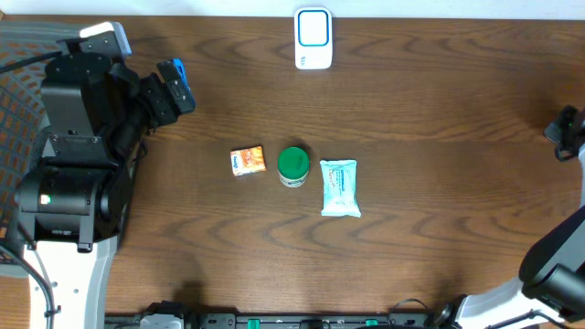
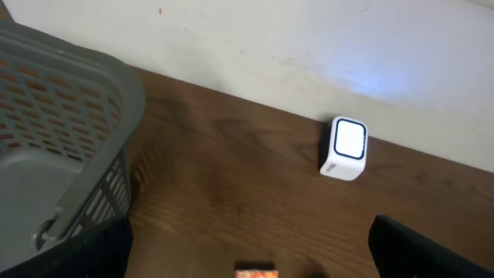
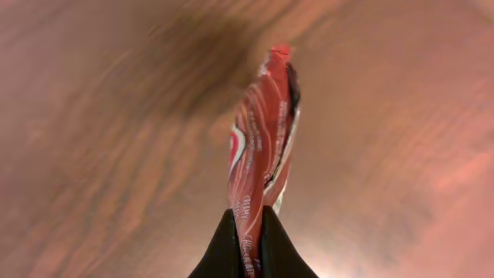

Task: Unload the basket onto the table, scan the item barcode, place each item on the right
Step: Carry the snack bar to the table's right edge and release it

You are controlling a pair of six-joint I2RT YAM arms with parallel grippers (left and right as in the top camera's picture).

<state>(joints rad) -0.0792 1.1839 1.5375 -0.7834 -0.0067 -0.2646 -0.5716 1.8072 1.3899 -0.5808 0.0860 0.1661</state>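
Observation:
My right gripper [image 3: 248, 222] is shut on a red snack wrapper [image 3: 261, 139] with white lettering, held edge-on above the brown table; in the overhead view that arm [image 1: 567, 130] sits at the far right edge and the wrapper is hidden. The white scanner [image 1: 313, 38] with a blue-rimmed window stands at the back middle of the table, also the scanner [image 2: 343, 147] in the left wrist view. My left gripper [image 1: 174, 84] hovers at the left, open and empty, its dark fingers [image 2: 432, 251] spread wide.
In a row mid-table lie a small orange box [image 1: 247, 161], a green-lidded jar [image 1: 293, 166] and a pale blue wipes packet [image 1: 339, 187]. A grey mesh basket [image 2: 54, 131] stands at the left edge beside the left arm. A white wall runs behind the table.

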